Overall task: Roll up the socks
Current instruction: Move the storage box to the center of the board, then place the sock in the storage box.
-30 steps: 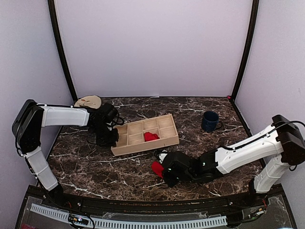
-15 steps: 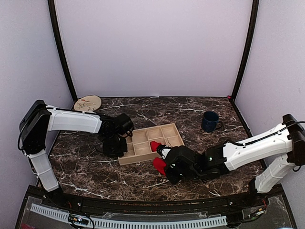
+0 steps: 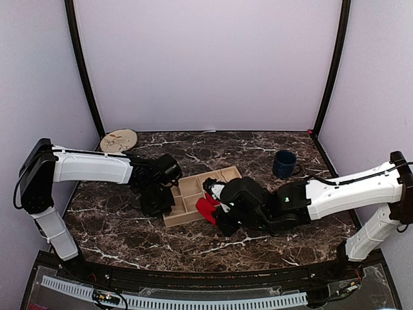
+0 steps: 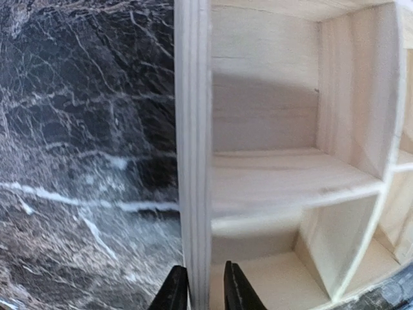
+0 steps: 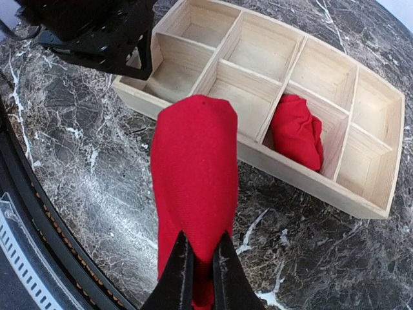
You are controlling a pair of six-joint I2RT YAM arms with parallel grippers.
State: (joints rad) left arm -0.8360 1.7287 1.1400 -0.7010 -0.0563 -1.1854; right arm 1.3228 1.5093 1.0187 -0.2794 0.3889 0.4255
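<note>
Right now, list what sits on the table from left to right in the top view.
plate → tray → mug. The sock is left out because it overlaps the tray.

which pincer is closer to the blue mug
Right. The right pincer, holding a red sock, is left of the mug beside the tray; the left pincer straddles the tray's left end wall, farther away.

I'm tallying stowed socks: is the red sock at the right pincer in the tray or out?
Out. The right pincer pinches the red sock, outside every compartment of the wooden tray. A second sock lies inside.
</note>
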